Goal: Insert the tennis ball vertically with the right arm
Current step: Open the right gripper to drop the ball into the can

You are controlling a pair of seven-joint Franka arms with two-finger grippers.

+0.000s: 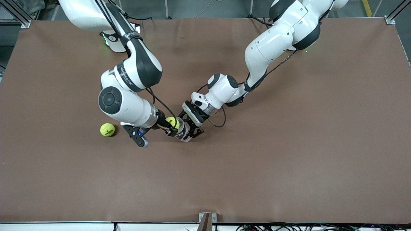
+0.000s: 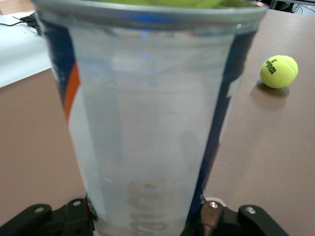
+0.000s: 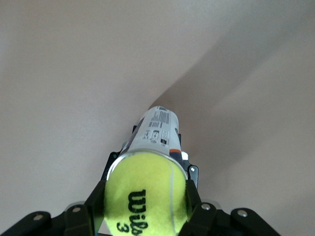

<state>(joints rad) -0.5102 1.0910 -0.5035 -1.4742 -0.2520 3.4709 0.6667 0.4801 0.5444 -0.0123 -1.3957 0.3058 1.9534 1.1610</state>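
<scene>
Yellow felt fills the lower middle of the right wrist view: a tennis ball (printed with a brand name and the numeral 3) sits clamped between the two fingers of the right gripper. The ball rests directly over the open mouth of the can, touching or just above its rim; the frames do not settle which. In the front view the same ball shows at the top of the can, with the right gripper over it.

The can is held tilted above the brown table. Its wall is clear plastic with a blue, white and orange label, and it has a metal rim. The left gripper is closed around it low on the body, one finger on each side, as the left wrist view shows. Through the clear wall the inside of the can appears empty below the rim, with a strip of yellow showing at its mouth.

A second ball lies on the table toward the right arm's end, well apart from the can and touched by neither gripper. It also shows in the left wrist view, again marked with a 3.
</scene>
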